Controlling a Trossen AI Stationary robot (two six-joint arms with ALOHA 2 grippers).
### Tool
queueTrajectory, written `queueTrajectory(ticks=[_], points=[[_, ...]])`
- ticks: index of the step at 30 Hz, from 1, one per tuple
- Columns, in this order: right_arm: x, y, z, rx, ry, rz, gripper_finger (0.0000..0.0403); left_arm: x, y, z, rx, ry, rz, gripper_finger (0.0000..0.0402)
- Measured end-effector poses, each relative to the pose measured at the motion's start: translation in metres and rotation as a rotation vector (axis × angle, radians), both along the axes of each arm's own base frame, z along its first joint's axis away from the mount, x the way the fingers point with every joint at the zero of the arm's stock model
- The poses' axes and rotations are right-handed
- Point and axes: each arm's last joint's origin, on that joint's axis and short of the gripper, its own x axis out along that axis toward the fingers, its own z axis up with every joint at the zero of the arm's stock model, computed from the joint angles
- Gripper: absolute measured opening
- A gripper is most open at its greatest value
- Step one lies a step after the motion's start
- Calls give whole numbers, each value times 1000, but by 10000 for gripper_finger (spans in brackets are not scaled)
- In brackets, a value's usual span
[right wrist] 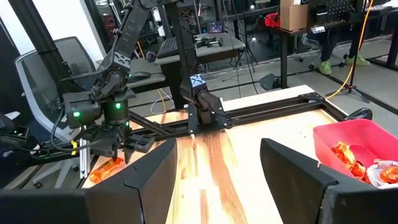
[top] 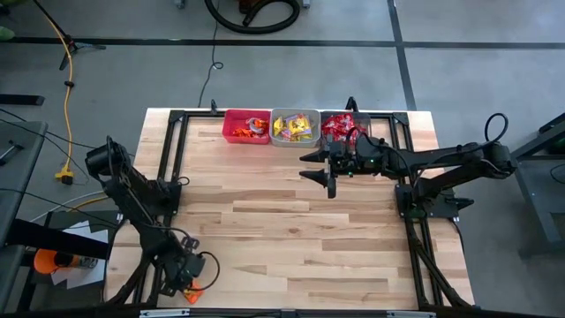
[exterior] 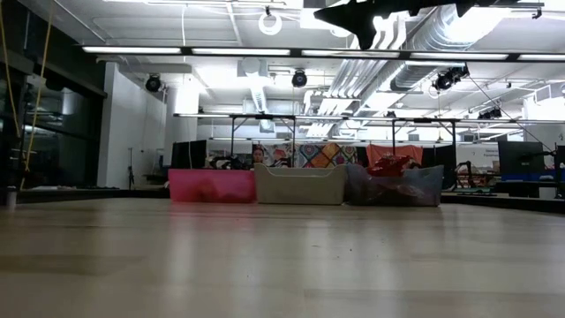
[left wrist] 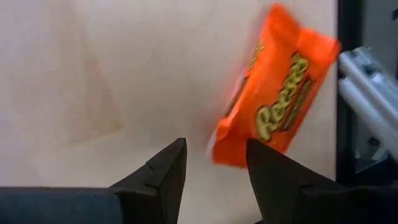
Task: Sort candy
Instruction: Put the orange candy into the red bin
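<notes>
An orange wrapped candy packet [left wrist: 273, 93] lies flat on the wooden table at its near left corner, beside the frame rail. It also shows in the high view [top: 193, 297] and the right wrist view [right wrist: 104, 168]. My left gripper [left wrist: 214, 149] is open just short of the packet, pointing down at the table [top: 188, 284]. My right gripper [top: 320, 170] is open and empty, held high above the table in front of the bins; it also shows in the right wrist view [right wrist: 217, 146]. Three bins stand at the far edge with candies inside: red [top: 246, 125], clear grey [top: 295, 127] and dark [top: 345, 126].
Black frame rails [top: 173, 159] run along the table's left and right sides, and one [left wrist: 373, 81] passes close beside the orange packet. The bins stand in a row in the low view [exterior: 300, 185]. Bare wood [top: 291, 238] lies between the arms.
</notes>
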Motion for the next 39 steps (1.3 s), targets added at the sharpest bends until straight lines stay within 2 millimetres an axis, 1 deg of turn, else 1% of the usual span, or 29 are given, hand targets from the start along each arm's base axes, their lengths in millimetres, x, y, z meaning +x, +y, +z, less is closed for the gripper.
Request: queueTrajectory(ticks=[4,7,11,15,19,21,24,27,31,33,36,37,39], points=[[0,0,0,0,0,0,224,2,-4,-1,-46,-44,-1,152],[0,0,0,0,0,0,224,-1,-1,-7,-35,-32,16,150],[0,0,0,0,0,0,224,-2,1,-10,-34,-14,46,133],[0,0,0,1,3,0,224,-2,1,-11,-35,-11,29,90],[0,0,-1,28,15,-3,224,-2,1,-11,-52,31,21,16],[0,0,-2,27,22,-3,224,-1,2,-9,-66,49,42,9],[0,0,-2,27,23,-3,224,5,9,3,-103,13,81,2],[0,0,-2,27,24,-3,224,10,23,25,-150,-47,134,1],[0,0,-2,27,23,-3,224,16,55,59,-176,-216,248,0],[0,0,-2,27,23,-3,224,17,73,72,-172,-284,298,0],[0,0,-2,27,23,-3,224,17,95,83,-166,-323,341,0],[0,0,-2,27,23,-3,224,17,98,84,-178,-321,338,0],[0,0,-2,27,23,-3,224,19,96,83,-210,-290,306,0]])
